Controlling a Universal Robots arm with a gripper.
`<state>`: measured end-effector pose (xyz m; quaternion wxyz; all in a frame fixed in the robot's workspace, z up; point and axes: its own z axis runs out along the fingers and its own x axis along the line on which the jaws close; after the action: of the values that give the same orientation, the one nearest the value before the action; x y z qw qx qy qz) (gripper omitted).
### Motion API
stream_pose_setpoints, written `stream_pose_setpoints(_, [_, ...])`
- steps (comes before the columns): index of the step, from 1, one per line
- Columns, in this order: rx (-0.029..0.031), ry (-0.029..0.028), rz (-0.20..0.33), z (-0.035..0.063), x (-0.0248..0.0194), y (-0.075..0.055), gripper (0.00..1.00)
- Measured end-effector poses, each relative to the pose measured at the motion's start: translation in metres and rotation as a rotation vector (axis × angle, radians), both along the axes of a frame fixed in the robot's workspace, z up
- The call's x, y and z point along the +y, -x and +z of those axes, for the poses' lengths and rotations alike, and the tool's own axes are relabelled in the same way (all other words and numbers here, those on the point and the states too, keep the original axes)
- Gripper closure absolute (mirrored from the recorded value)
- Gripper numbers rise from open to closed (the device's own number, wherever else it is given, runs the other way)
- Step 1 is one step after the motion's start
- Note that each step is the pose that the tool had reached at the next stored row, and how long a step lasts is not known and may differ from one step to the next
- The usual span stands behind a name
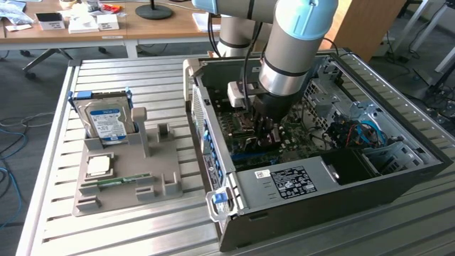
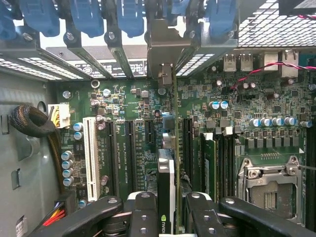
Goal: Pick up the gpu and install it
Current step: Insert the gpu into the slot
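Observation:
My gripper is deep inside the open computer case, low over the motherboard. In the wrist view the gpu is seen edge-on, with a thin green board and a black cooler face. It stands upright between my black fingers, and my gripper is shut on it. Its silver end bracket reaches the rear slot openings beside the blue latches. The card lines up along the expansion slots of the motherboard. Whether it is seated in a slot I cannot tell.
A white PCI slot and an empty CPU socket flank the card. Left of the case, a grey holder carries a hard drive with a blue label, a processor and a memory stick. The power supply fills the case's near corner.

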<state>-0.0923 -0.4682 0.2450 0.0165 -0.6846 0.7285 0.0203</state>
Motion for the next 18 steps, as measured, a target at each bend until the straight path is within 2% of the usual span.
stream_pose_setpoints(18, [0.0009, 0.0001, 0.012, 0.0028, 0.0000, -0.0013, 0.73])
